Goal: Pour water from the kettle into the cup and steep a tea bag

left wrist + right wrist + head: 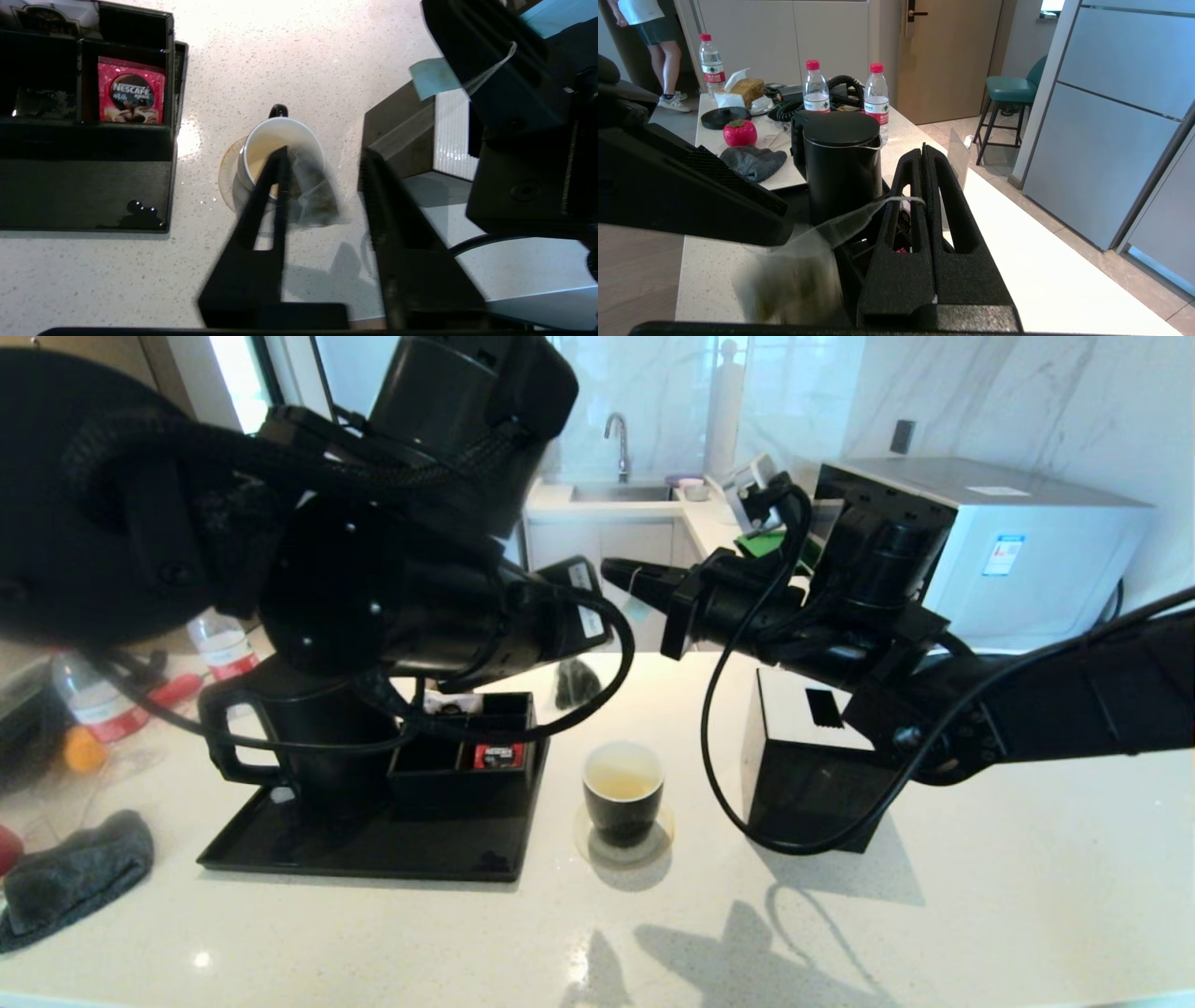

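The black cup (623,793) stands on a clear coaster at mid-counter, holding pale yellowish water (620,786). High above and behind it, my right gripper (618,571) is shut on the tea bag's string (896,199), and the blue tag (638,607) dangles just under the fingertips. The greyish tea bag (314,191) hangs blurred in the air over the cup's (280,140) rim. It hangs between the spread fingers (270,186) of my left gripper (322,161), which is open and holds nothing. The black kettle (308,733) stands upright on the tray, left of the cup.
A black tray (373,847) carries the kettle and an organizer with a red sachet (499,756). A black cube box with a white slotted top (810,756) sits right of the cup. A grey cloth (75,873) and red-capped bottles (224,649) lie at far left.
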Controlling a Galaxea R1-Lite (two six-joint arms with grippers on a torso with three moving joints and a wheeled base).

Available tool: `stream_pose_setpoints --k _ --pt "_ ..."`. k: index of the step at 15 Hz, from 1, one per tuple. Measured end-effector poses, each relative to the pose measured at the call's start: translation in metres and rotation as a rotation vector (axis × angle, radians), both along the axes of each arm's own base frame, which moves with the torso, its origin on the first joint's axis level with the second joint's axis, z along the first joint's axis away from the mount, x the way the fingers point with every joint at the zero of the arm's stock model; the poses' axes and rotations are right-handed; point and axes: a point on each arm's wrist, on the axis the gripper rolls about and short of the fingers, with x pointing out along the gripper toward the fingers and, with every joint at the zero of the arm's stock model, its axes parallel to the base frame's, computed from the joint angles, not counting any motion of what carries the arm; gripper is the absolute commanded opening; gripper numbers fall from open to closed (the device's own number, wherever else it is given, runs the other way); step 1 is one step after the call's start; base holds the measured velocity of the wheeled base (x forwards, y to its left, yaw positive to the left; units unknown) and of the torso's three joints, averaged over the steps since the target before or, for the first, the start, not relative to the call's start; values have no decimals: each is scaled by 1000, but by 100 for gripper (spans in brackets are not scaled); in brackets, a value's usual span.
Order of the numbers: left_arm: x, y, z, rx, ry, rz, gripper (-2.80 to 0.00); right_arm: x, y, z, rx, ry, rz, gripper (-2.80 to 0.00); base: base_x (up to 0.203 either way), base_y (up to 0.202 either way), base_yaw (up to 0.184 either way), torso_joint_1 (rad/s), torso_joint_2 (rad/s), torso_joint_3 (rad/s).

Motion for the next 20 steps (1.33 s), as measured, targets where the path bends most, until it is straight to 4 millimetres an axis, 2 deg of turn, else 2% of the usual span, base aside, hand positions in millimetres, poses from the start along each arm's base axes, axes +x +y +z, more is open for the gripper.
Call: stream_pose_setpoints --k 3,9,13,14,15,20 --pt "0 0 -3 10 10 2 0 1 -2 0 0 0 -6 -280 0 0 0 0 0 0" --pt "6 7 -31 111 37 109 0 8 -12 0 1 -1 -37 -280 0 0 0 0 0 0" --pt "13 11 -41 118 44 134 0 8 -13 -1 -1 0 -39 -280 0 0 0 0 0 0" --pt "14 11 -43 121 47 136 -113 8 -13 -1 -2 0 -39 -280 0 0 0 0 0 0" --pt "14 12 -44 124 49 138 -280 8 -13 -1 -2 1 -39 -280 0 0 0 0 0 0" --pt "15 13 -48 137 60 143 -280 8 -15 0 -2 0 -43 -280 0 0 0 0 0 0"
